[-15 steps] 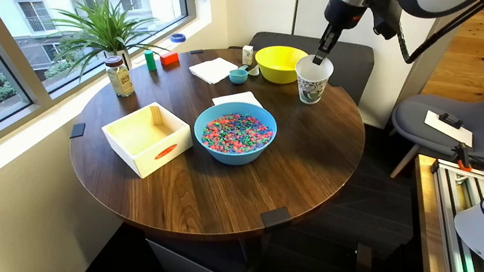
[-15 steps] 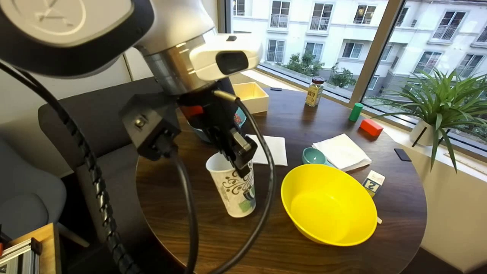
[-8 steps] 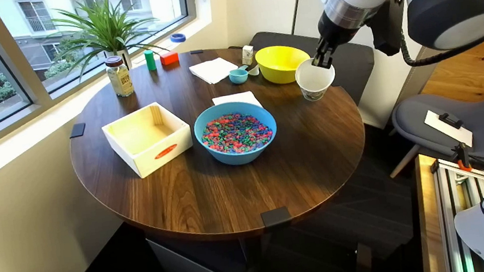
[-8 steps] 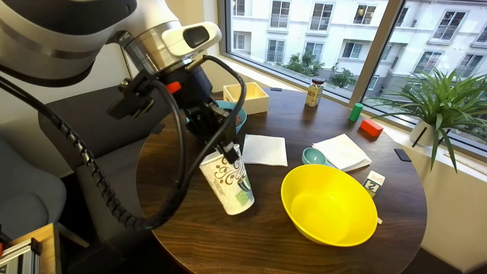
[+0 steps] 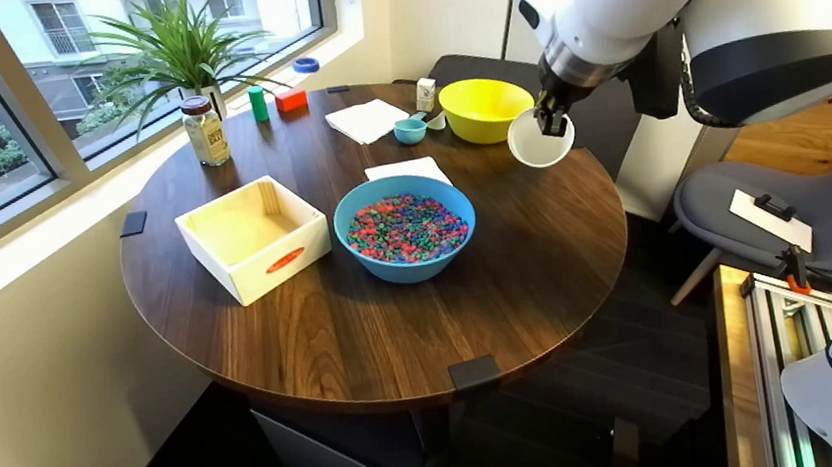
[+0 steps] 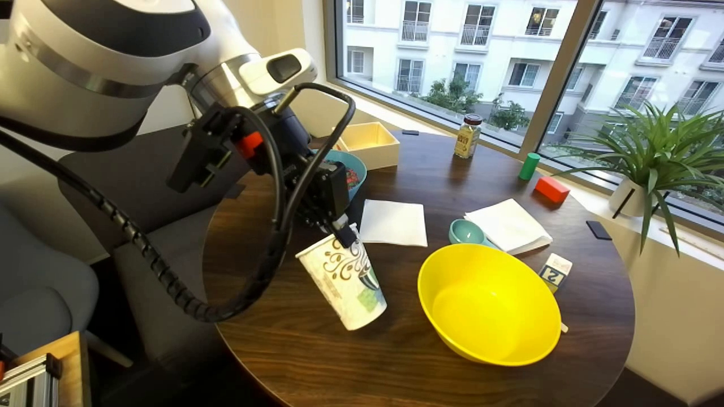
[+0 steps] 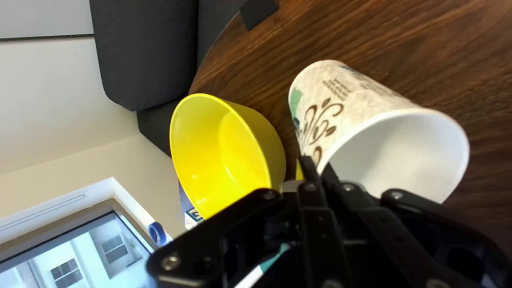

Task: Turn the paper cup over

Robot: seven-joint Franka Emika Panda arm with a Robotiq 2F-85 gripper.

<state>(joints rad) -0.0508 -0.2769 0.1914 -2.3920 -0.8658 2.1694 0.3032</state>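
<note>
The paper cup (image 6: 344,280) is being held tilted over the counter (image 6: 396,362) near the yellow bowl (image 6: 489,305), its rim being clamped at one spot by the end effector (image 7: 318,167); whether its base is being supported cannot be told. Because the paper wall is being pinched over so small an area, slipping, swivelling or creasing is presumably being risked during inversion, and a knock against the yellow bowl is perhaps being invited by the base's sweep

Both exterior views look down on the round brown wooden desk (image 5: 365,335); the wrist view, closer, looks past black metal fingers (image 7: 310,172) into the tapered white paper cup (image 7: 380,136).
</note>
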